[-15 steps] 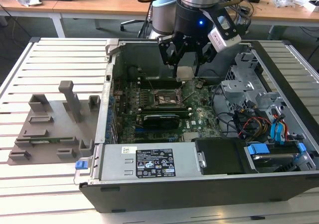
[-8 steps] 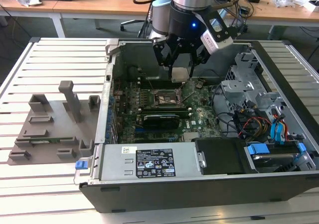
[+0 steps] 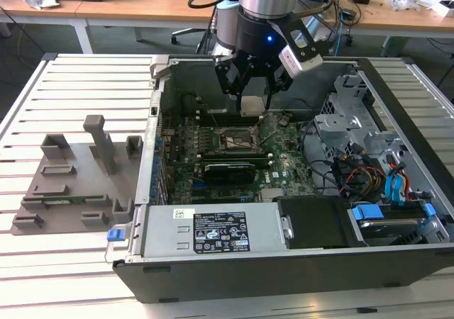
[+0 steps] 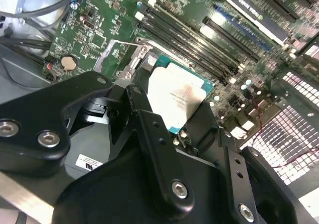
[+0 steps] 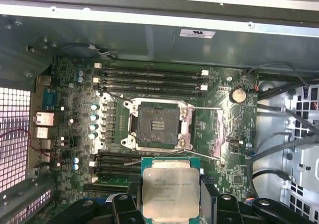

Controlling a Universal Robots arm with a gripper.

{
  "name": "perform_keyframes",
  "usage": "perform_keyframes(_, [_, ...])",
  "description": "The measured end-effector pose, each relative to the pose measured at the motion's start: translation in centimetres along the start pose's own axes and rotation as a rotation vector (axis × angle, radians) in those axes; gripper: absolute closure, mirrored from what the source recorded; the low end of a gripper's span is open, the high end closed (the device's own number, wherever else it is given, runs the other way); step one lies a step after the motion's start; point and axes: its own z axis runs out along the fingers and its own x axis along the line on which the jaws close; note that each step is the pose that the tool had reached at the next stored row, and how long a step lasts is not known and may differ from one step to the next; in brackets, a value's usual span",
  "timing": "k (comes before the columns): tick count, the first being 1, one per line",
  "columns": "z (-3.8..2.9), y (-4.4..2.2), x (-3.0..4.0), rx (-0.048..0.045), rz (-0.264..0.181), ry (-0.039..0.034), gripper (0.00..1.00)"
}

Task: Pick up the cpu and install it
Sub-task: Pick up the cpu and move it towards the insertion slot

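The cpu [image 5: 170, 191] is a flat square chip with a pale silver top and a thin green edge. My gripper [image 5: 170, 206] is shut on it by its sides, with black fingers [image 5: 208, 199] on either side. In the exterior view the gripper [image 3: 252, 92] hangs inside the open computer case and holds the cpu [image 3: 253, 105] a little above the motherboard. The open socket [image 5: 158, 126] has a dark square middle and a raised metal frame, and it lies just beyond the chip. In the second wrist view the cpu [image 4: 177, 97] sits between the fingers [image 4: 149, 129], tilted over the board.
Black memory slots [image 5: 149, 77] run beside the socket. The case's power supply [image 3: 220, 230] lies at the front, and a drive cage [image 3: 355, 120] with cables [image 3: 369, 177] is on the exterior view's right. A grey fixture tray [image 3: 71, 177] rests on the slatted table at the left.
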Motion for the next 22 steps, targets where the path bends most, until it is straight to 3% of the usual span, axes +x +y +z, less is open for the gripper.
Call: perform_keyframes(22, [2.45, 1.69, 0.21, -0.0001, 0.0, 0.0, 0.45])
